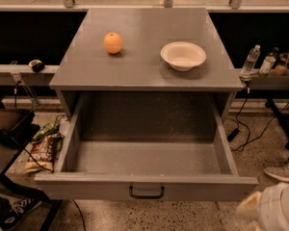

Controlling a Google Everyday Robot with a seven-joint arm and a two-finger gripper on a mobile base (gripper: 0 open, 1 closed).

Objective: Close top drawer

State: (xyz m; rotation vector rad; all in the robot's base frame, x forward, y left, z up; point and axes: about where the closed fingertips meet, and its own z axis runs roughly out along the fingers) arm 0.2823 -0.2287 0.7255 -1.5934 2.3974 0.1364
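The top drawer (144,186) is a wide, deep grey box drawer, pulled far out of the grey cabinet (144,76) towards me. Its inside is empty. A small black loop handle (146,192) sits in the middle of its front panel. No other drawers show. My gripper (250,210) appears as a cream and white shape at the bottom right corner. It is low, just right of the drawer's front right corner and apart from it. Most of it is cut off by the frame edge.
An orange (113,43) and a white bowl (183,55) stand on the cabinet top. Snack bags (43,147) lie on the floor at the left beside a dark object (7,124). Bottles (251,58) stand on the right ledge. A shoe (282,170) and cables (245,129) are on the right.
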